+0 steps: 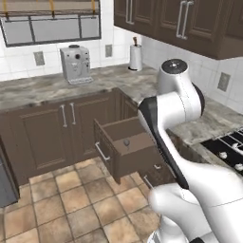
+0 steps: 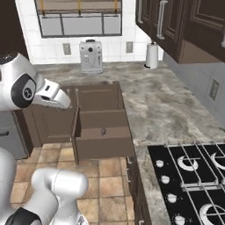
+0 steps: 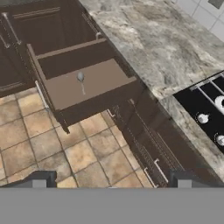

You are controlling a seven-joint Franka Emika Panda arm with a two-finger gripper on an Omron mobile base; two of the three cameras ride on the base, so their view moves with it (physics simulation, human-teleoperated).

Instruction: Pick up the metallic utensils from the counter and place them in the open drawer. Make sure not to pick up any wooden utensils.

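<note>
Tile floor [image 3: 83, 157] open below; open drawer [image 3: 87, 87] holds spoon [image 3: 81, 78]; tool [image 3: 111, 181] spread, empty.

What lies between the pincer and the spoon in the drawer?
Hand view: bare floor tiles, then the drawer's near side wall, ahead of the spoon; pincer open.

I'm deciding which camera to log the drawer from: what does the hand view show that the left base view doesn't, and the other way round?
Hand view alone: the open gripper fingertips, hanging over the floor tiles, and the lower drawers' handles below the stove.
Left base view alone: the coffee machine, the paper towel roll, the upper cabinets.
Both: the open drawer with the grey spoon lying in it, the counter, and the stove.
</note>
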